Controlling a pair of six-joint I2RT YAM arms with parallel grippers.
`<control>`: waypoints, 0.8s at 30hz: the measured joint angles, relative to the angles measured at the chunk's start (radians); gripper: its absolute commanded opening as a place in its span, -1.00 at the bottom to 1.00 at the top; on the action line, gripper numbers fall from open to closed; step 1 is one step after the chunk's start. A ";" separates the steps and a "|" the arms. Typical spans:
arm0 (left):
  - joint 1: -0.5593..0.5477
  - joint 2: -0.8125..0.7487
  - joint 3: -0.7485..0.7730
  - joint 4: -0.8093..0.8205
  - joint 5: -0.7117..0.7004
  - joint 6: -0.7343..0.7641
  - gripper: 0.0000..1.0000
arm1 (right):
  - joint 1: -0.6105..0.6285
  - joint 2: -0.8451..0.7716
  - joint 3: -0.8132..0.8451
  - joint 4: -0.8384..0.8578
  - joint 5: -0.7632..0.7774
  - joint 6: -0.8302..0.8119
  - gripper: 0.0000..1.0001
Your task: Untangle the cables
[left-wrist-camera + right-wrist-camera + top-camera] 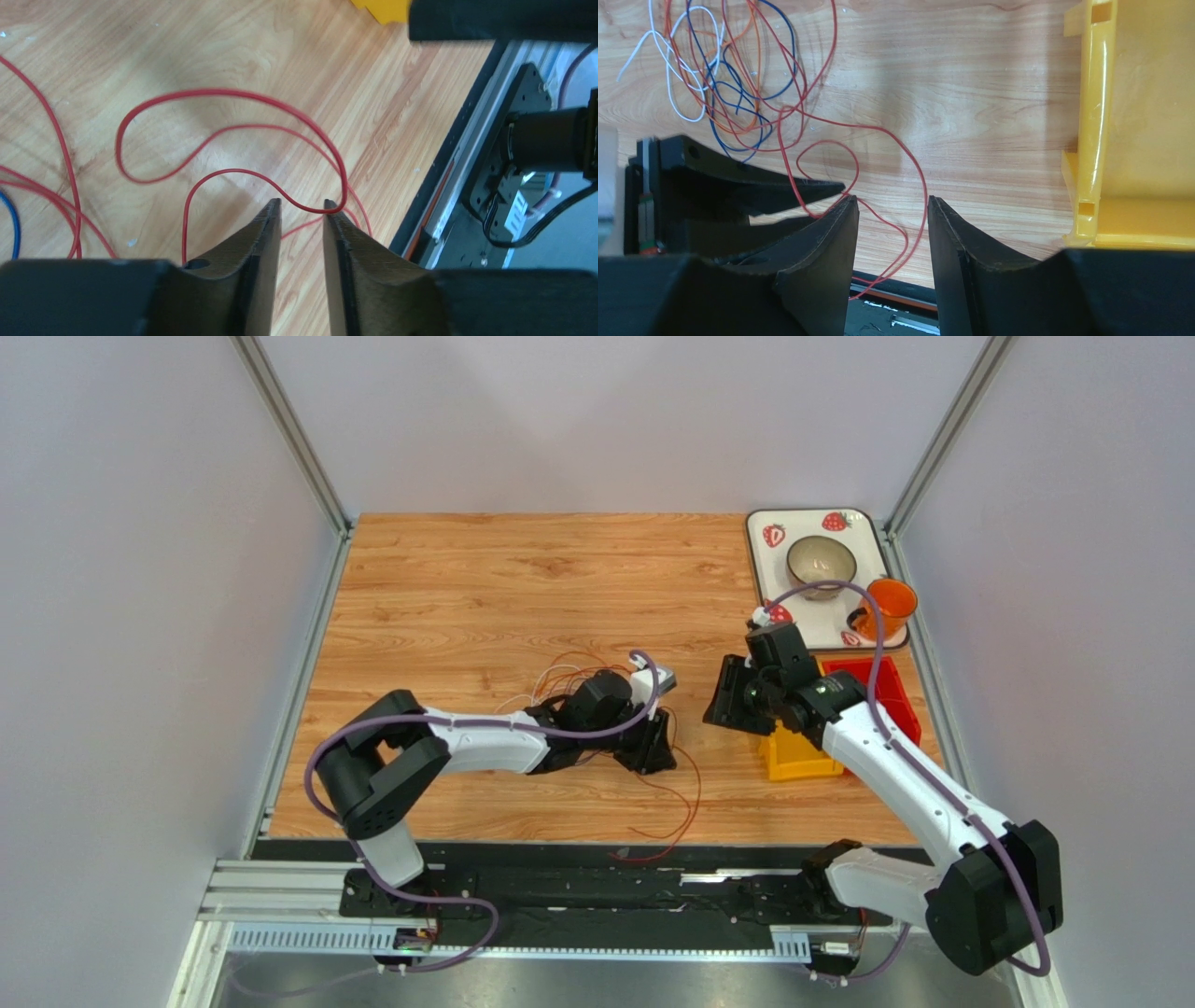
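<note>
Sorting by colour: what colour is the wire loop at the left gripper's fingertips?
Red wire; left wrist view.

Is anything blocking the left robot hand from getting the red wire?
No, nothing I can see. The left gripper is open, and a bend of the red wire on the wooden table lies right at its fingertips.

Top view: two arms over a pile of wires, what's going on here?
Two arms are working on a tangle of thin red, orange, blue and white wires on the wooden table. The left gripper is down at a loose red wire loop, jaws open with the wire crossing between their tips, not clamped. The right gripper faces it from near the yellow plastic bin, jaws open, holding nothing. The bundle is not yet untangled.
</note>
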 measured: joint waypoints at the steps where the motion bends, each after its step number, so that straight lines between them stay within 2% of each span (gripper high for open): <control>1: -0.005 -0.019 -0.005 -0.020 -0.005 0.006 -0.13 | 0.000 0.004 0.013 -0.006 0.002 0.000 -0.10; 9: -0.026 -0.304 -0.031 -0.207 -0.121 0.037 -0.09 | 0.006 0.016 0.082 -0.033 -0.010 -0.022 -0.07; 14: -0.026 -0.509 -0.031 -0.337 -0.254 0.061 -0.14 | 0.047 0.105 0.093 -0.047 -0.031 -0.035 -0.07; 18: -0.026 -0.582 -0.043 -0.401 -0.377 0.063 -0.17 | 0.097 0.175 0.093 -0.055 -0.034 -0.040 -0.07; 24: -0.015 -0.655 -0.182 -0.430 -0.493 0.021 -0.19 | 0.162 0.238 0.092 -0.067 -0.011 -0.050 -0.05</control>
